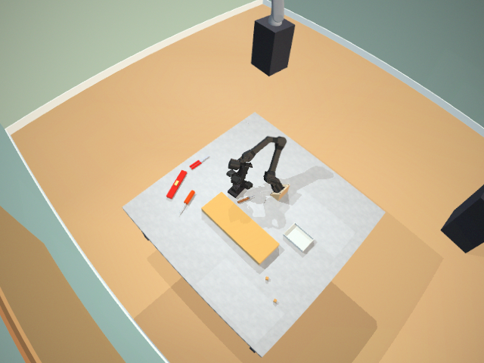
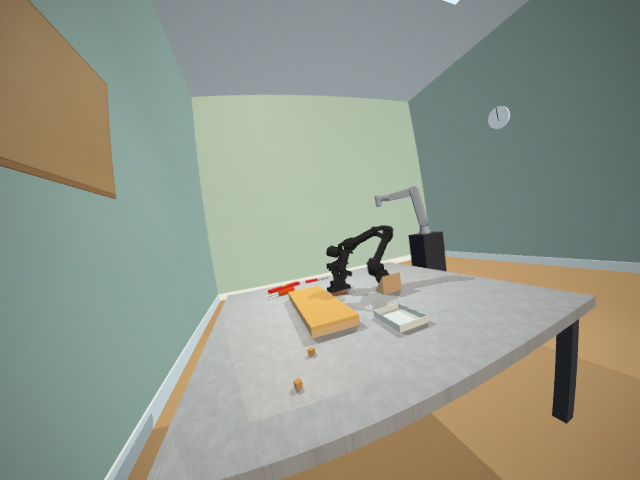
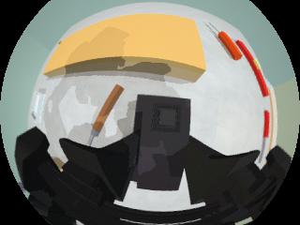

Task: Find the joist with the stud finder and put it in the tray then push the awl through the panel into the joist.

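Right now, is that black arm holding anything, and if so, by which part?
Yes. The gripper is shut on the black stud finder, clamping its two long sides near the lower end, down at the table beside the floor panel.
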Robot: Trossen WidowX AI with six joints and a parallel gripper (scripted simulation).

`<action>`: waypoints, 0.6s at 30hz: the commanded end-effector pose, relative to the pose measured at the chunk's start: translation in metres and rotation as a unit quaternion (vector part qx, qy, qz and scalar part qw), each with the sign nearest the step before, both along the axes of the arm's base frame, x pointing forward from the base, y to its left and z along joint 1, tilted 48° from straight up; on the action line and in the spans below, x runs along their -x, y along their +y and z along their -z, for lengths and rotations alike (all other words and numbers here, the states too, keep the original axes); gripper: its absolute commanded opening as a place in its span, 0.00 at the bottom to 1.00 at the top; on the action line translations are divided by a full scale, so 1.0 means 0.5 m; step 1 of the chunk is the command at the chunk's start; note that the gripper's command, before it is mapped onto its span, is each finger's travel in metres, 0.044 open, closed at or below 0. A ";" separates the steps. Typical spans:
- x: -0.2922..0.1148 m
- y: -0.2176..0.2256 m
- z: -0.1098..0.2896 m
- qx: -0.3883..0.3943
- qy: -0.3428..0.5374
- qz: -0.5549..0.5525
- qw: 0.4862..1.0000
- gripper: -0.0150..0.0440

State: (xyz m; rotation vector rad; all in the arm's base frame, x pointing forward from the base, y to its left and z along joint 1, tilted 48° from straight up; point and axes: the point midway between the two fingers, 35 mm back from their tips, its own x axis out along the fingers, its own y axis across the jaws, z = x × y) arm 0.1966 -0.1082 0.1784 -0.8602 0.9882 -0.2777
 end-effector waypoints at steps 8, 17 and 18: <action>-0.001 0.044 -0.026 -0.018 0.008 0.004 1.000 0.25; 0.005 0.081 -0.053 -0.023 0.015 0.007 1.000 0.25; 0.006 0.084 -0.057 -0.022 0.015 0.007 1.000 0.25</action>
